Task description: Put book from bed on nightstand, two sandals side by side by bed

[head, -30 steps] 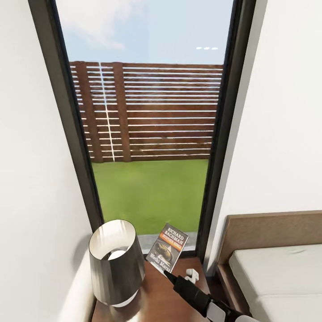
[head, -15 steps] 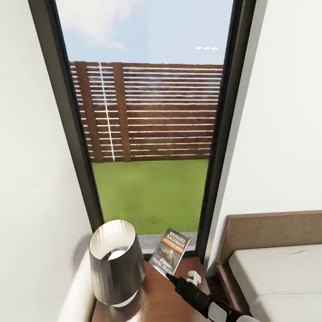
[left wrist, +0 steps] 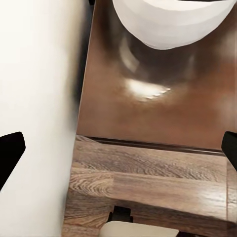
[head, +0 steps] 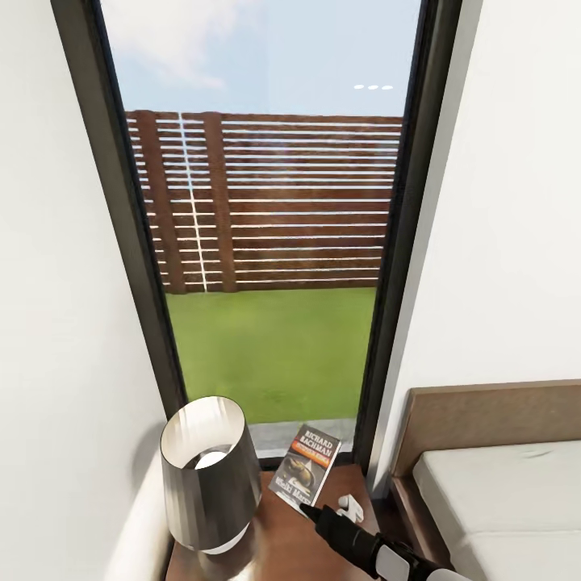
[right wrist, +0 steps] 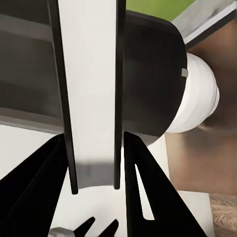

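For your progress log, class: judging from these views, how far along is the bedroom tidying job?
Done: nothing is finished. In hand: the right end effector grips the book, holding it tilted over the nightstand beside the lamp, not yet laid flat. Left: releasing the book, then placing both sandals beside the bed.

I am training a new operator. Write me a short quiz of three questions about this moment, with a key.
1. True or false: the book lies flat on the bed.
2. What stands on the nightstand, left of the book in the head view? A) a lamp B) a vase C) a clock
3. Fill in: the left gripper is ___ (open or shut).

Key
1. False: the right gripper holds it, tilted, over the nightstand.
2. A
3. open
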### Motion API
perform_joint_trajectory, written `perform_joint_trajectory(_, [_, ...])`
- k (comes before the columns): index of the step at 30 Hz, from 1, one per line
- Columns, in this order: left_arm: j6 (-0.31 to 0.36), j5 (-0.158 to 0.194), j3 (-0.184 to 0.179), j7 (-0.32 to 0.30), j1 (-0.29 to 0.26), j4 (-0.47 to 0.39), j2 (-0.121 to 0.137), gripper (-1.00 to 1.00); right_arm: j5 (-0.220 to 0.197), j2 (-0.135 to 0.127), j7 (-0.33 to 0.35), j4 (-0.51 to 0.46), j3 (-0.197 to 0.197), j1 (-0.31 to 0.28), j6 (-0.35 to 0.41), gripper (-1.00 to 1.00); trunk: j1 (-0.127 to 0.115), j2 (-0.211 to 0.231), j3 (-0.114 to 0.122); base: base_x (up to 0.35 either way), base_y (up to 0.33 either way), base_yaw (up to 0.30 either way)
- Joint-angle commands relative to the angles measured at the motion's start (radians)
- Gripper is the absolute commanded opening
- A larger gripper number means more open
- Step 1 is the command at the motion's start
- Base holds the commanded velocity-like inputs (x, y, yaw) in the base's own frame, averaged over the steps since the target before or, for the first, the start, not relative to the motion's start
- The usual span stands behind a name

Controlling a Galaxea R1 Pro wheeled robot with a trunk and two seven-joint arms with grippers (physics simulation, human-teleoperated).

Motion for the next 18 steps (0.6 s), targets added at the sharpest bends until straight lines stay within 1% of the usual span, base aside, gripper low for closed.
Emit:
perform_joint_trajectory(1, [-0.002, 0.005, -0.009, 0.006, 0.000, -0.001, 0.000, 1.00, 0.001, 0.001, 0.002, -0.002, -0.009, -0.001, 0.011, -1.00, 0.000, -0.001, -0.001, 0.000, 0.000, 0.000])
perform_joint_trajectory(6, [-0.001, 0.005, -0.011, 0.006, 0.000, -0.001, 0.000, 1.00, 0.002, 0.001, 0.000, -0.001, -0.009, -0.001, 0.013, -1.00, 0.000, -0.001, -0.001, 0.000, 0.000, 0.000])
perform_joint_trajectory(18, [0.000, 0.005, -0.012, 0.006, 0.000, 0.000, 0.000, 1.00, 0.003, 0.000, -0.001, -0.003, -0.009, -0.001, 0.013, -1.00, 0.046, -0.085, -0.039, 0.000, 0.000, 0.000])
